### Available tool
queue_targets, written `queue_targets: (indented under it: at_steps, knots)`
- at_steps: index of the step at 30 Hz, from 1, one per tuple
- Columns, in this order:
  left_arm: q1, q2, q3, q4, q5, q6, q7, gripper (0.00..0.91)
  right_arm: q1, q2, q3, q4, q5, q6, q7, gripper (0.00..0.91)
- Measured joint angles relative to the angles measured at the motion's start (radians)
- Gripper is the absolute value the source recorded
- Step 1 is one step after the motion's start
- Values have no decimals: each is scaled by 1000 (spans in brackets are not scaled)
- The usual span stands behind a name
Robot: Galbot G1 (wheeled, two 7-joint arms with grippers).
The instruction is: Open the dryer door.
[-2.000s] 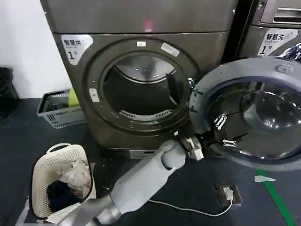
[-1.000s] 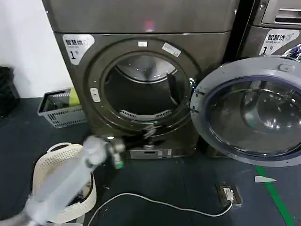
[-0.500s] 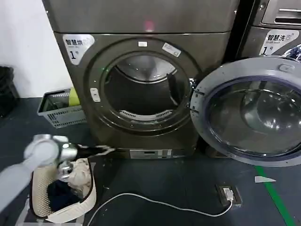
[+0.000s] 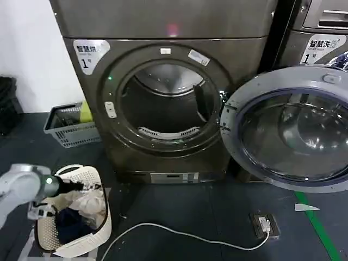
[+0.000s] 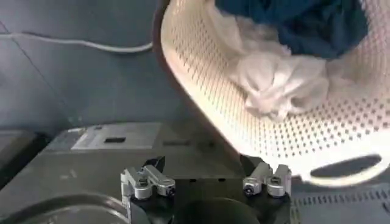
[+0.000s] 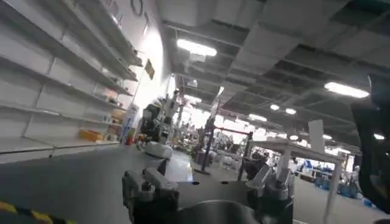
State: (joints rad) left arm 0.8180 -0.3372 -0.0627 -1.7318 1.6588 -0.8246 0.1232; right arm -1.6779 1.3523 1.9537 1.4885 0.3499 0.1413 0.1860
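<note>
So on my head cam the dryer door (image 4: 291, 133) is swung all the way out to the right of the dryer (image 4: 163, 81), hinged at the right edge of the round opening (image 4: 166, 106). I'm looking at its grey plastic back with the bulging glass bowl in the middle, and it covers the lower front of the paler machine (image 4: 318, 38) next door. The drum behind the opening is in plain sight.

My left gripper (image 4: 76, 186) is nowhere near that door. It's down low on the left side, over the rim of the white perforated laundry basket (image 4: 92, 239) on the floor, with the whole dryer front between it and the door, so well apart. On the left wrist cam the left gripper (image 5: 204, 163) has its two fingers (image 5: 149, 178) spread wide with nothing between them, and past them I can see the basket wall, white and dark blue clothes (image 5: 286, 55) inside it, and the dryer's base.

Right gripper (image 6: 207, 182) is pointed off at the room, shelves and ceiling lights behind it, fingers apart and holding nothing.

Other floor stuff: a grey crate (image 4: 70, 126) by the wall left of the dryer, and a white cable (image 4: 179, 235) running to a small floor socket (image 4: 265, 224) in front of the door.
</note>
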Motion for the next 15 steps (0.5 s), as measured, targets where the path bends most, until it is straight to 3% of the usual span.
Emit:
queue_targets:
  at_steps: [15]
  knots:
    - [48, 60, -21, -12, 1, 1, -4, 907, 5, 0, 8, -27, 8, 20, 3, 907]
